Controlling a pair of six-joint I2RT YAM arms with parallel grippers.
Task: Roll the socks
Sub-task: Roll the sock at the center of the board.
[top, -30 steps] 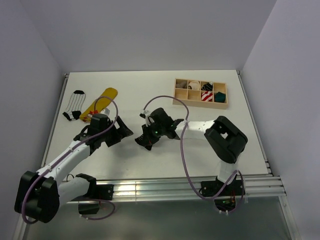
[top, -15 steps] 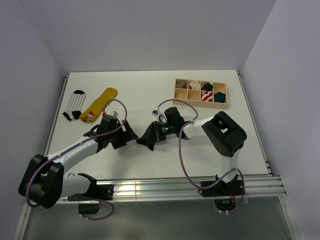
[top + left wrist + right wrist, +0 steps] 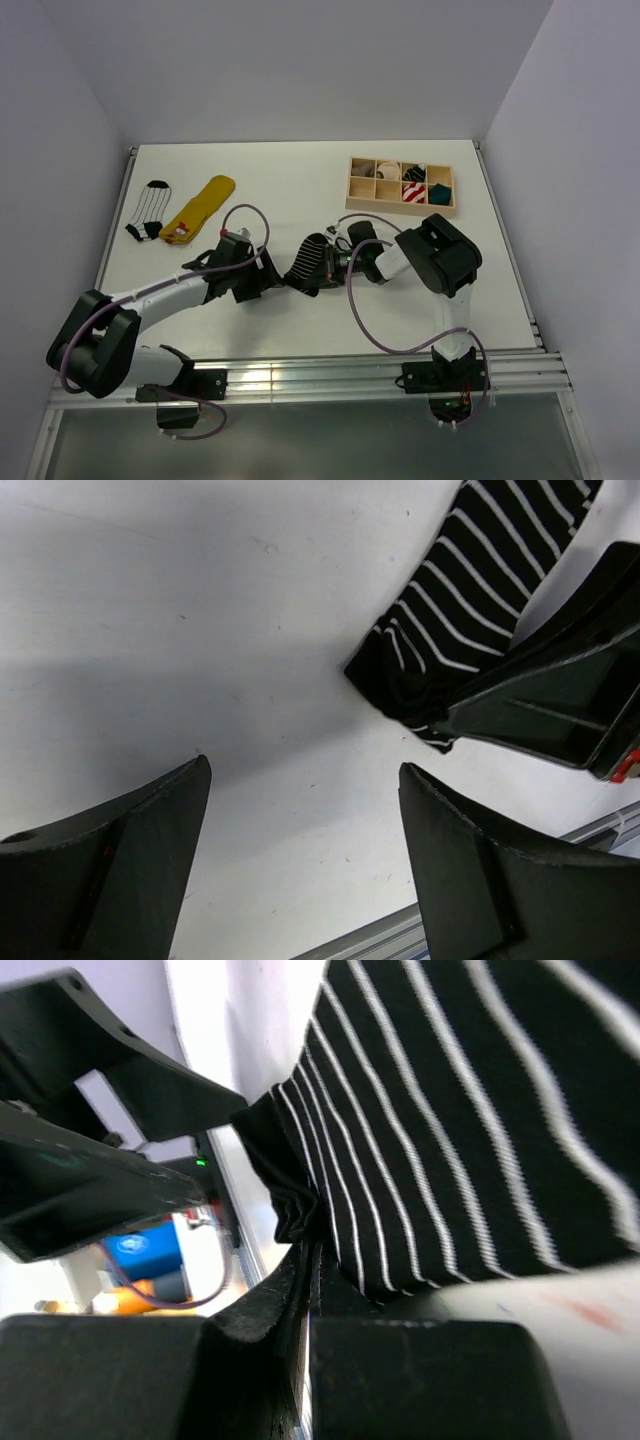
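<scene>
Two grippers: both are hanging low over the bench point(image 3: 300, 175) near its middle, tips pointing toward each other.
Left gripper point(image 3: 300, 870): it is standing released, jaws spread wide with only bare bench showing between them; it is sitting just beside the sock's bunched end, not touching it.
Right gripper point(image 3: 308, 1285): it is staying clenched, pinching the bunched end of the black striped sock point(image 3: 308, 258).
Black striped sock: it is lying between the two grippers, one end gathered in the right gripper, the rest trailing toward the far side of the bench.
Other socks: a white-and-black sock point(image 3: 150, 207) and a yellow sock point(image 3: 203, 204) are lying side by side near the far left edge, well apart from both grippers.
Wooden box point(image 3: 398, 210): it is sitting at the far right, split into compartments, with a rolled red-and-white sock point(image 3: 414, 193) and a rolled dark green sock point(image 3: 440, 192) resting in neighbouring near cells.
</scene>
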